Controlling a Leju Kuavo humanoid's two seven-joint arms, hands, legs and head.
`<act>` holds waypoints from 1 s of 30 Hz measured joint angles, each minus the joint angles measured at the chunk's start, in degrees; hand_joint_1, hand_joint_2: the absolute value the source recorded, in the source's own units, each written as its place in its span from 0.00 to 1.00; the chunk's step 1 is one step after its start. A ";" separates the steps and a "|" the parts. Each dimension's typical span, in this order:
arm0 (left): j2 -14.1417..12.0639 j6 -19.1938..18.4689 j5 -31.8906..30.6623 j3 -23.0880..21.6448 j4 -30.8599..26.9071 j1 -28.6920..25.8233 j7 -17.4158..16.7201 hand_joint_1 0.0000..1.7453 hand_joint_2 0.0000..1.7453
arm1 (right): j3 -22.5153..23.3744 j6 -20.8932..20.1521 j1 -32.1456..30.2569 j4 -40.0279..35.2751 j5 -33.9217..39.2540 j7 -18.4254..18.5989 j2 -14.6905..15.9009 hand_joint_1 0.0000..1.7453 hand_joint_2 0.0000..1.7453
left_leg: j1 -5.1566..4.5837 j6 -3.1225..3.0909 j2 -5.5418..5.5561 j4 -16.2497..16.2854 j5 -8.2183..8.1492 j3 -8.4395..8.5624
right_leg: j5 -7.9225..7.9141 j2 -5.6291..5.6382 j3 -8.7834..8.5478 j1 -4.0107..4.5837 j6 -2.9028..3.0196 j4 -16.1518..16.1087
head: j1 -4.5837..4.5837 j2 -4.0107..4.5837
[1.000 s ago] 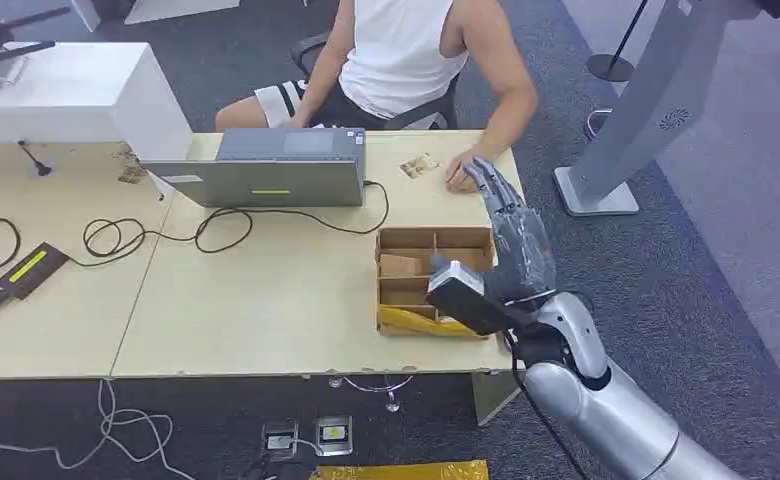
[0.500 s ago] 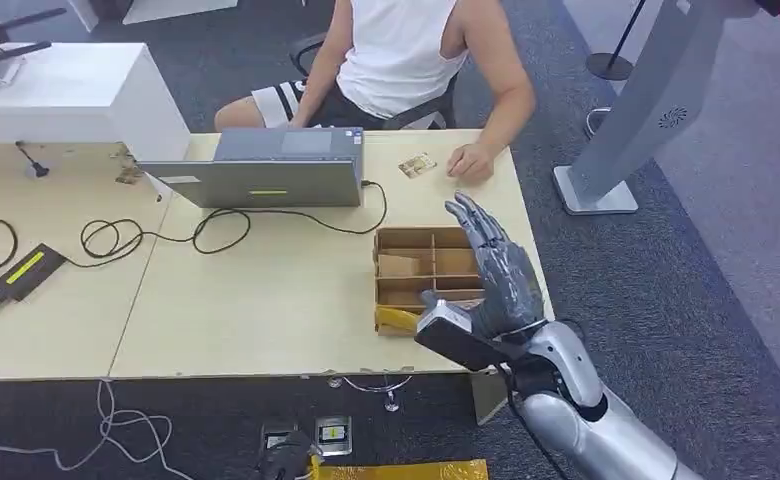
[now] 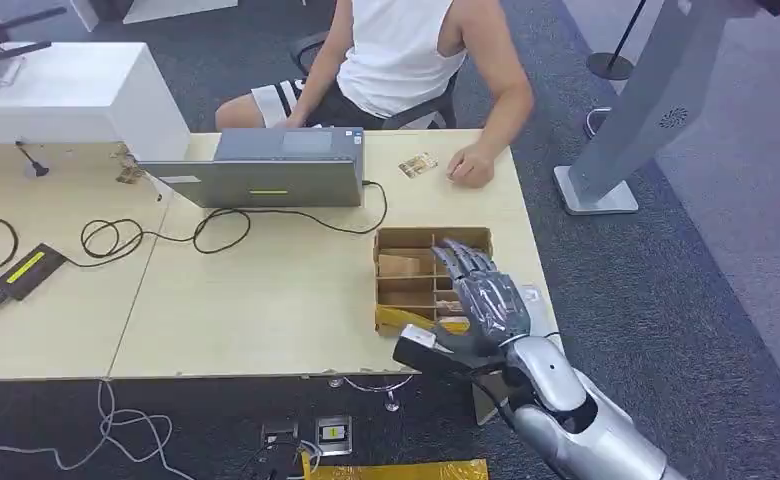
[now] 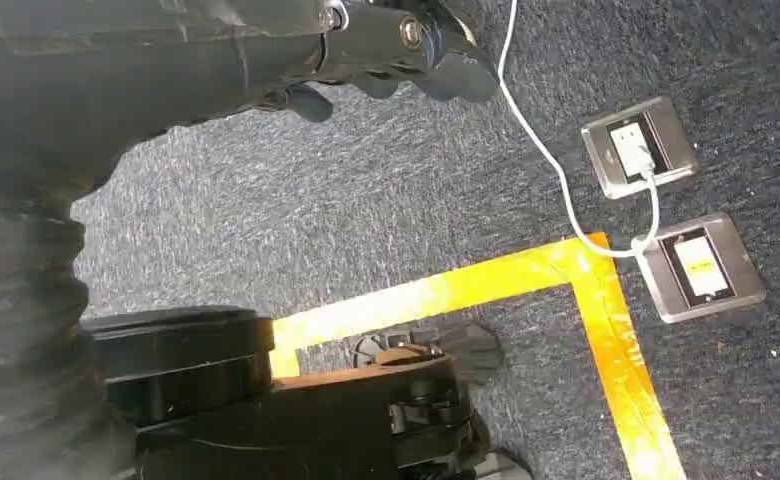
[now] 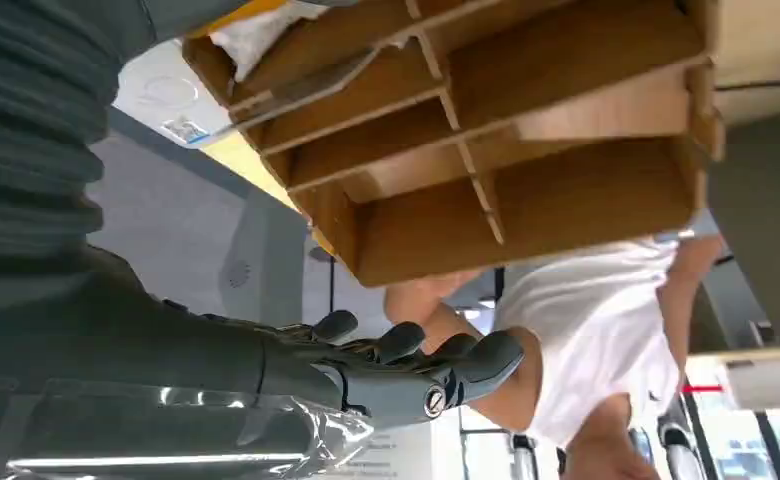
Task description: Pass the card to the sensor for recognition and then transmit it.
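My right hand [image 3: 483, 297] hovers palm-down over the near right part of a cardboard divider box [image 3: 406, 237], fingers spread and holding nothing. In the right wrist view the fingers [image 5: 416, 372] stretch out empty beside the box [image 5: 566, 190], and a thin pale card [image 5: 291, 95] lies tilted in one compartment. A small printed card [image 3: 418, 165] lies on the table's far side, next to a person's hand [image 3: 471, 167]. My left hand [image 4: 406, 45] hangs above the carpet with loosely extended fingers and nothing in them.
A grey flat device [image 3: 266, 170] with a cable stands at the back of the table [image 3: 266, 300]; a black unit with a yellow stripe [image 3: 28, 268] lies at the left. A person sits behind the table. A grey kiosk stand [image 3: 646, 110] is on the right.
My right hand has drawn back from the far table edge near the person's hand toward me, and now sits lower over the box's near side.
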State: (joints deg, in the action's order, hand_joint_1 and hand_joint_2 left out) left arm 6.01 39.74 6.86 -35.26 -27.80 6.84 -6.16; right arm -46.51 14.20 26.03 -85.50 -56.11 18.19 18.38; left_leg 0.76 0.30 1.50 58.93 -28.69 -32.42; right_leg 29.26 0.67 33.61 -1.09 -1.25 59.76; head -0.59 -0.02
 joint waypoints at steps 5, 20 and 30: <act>-0.26 -0.02 0.09 -0.07 0.13 0.07 -0.35 0.00 1.00 | -1.18 -2.62 -0.02 2.84 -3.37 3.17 0.00 0.00 1.00 | 0.00 0.00 0.00 0.00 0.00 -0.01 | 0.00 0.00 0.02 0.00 0.00 0.00 | 0.00 0.00; -0.57 -0.02 -0.74 -0.09 0.15 -0.03 -1.29 0.00 1.00 | -1.55 -0.42 -0.38 7.69 -5.72 7.58 0.09 0.00 1.00 | 0.00 0.00 -0.02 0.00 0.00 0.00 | 0.00 0.02 0.05 0.00 0.00 0.00 | 0.00 0.00; -0.55 -0.02 -0.11 -0.20 0.15 0.02 -1.27 0.00 1.00 | 1.69 13.23 -0.73 8.83 -7.17 7.84 0.09 0.00 1.00 | 0.00 0.00 -0.02 0.01 0.00 0.00 | 0.00 0.02 0.05 0.00 0.00 0.00 | 0.00 0.00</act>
State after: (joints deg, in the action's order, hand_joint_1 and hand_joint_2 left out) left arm 5.46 39.71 6.75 -35.45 -27.65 6.85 -7.43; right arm -44.83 27.43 25.30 -76.67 -63.28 26.03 18.47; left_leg 0.76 0.30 1.47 58.94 -28.69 -32.42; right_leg 29.26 0.70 33.65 -1.09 -1.25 59.76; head -0.59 -0.02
